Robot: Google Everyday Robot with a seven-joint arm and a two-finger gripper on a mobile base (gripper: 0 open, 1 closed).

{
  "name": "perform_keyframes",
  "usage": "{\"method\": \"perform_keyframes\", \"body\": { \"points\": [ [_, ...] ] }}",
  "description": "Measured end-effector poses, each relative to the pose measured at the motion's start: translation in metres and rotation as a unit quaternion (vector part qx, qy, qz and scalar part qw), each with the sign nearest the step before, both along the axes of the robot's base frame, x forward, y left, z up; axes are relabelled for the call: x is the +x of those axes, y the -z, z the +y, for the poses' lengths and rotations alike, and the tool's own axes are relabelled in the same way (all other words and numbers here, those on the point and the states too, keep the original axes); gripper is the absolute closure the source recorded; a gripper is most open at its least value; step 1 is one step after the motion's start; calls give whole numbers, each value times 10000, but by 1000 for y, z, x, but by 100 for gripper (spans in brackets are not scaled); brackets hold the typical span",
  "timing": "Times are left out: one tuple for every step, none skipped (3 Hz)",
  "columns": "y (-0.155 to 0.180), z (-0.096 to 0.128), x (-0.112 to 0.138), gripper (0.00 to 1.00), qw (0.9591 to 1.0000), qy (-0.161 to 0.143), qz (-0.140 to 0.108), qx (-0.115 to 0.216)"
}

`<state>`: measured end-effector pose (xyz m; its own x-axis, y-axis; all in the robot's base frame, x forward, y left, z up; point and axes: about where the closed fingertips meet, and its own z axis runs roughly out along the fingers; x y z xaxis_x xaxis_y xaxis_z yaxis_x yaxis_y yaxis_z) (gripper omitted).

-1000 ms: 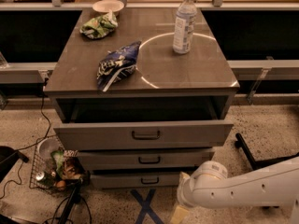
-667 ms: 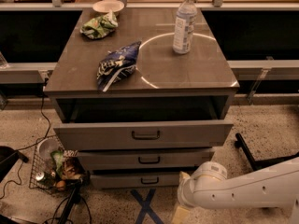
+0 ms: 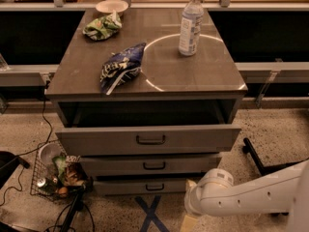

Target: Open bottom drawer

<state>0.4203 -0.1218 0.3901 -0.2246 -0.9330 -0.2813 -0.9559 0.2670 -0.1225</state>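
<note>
The bottom drawer is the lowest of three in the grey cabinet, a narrow grey front close to the speckled floor with a small dark bar handle at its middle. It sits furthest back of the three: the top drawer is pulled well out and shows a dark gap behind its front, and the middle drawer stands a little forward below it, so both overhang the lowest one.

The white robot arm reaches in low from the right, and its rounded joint covers the right end of the bottom drawer's front. The gripper is at the lower edge of the view, just right of a blue tape cross on the floor, and is mostly cut off; I cannot tell whether it is open or closed.

A wire basket of packets and cans stands on the floor just beside the left end of the lower drawers, with black cables trailing near it. A black leg lies on the floor to the right of the cabinet.

On the worktop stand a water bottle, upright inside a white circle, a blue crisp bag, a green bag and a pale bowl
</note>
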Motion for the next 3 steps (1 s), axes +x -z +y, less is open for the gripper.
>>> {"method": "perform_keyframes", "body": {
  "points": [
    [51,-22,-3,0,9978,-571,148,-311],
    [88,-32,-4,0,9925,-1090,214,-503],
    [110,-30,2,0,9869,-1484,167,-609]
  ]
}}
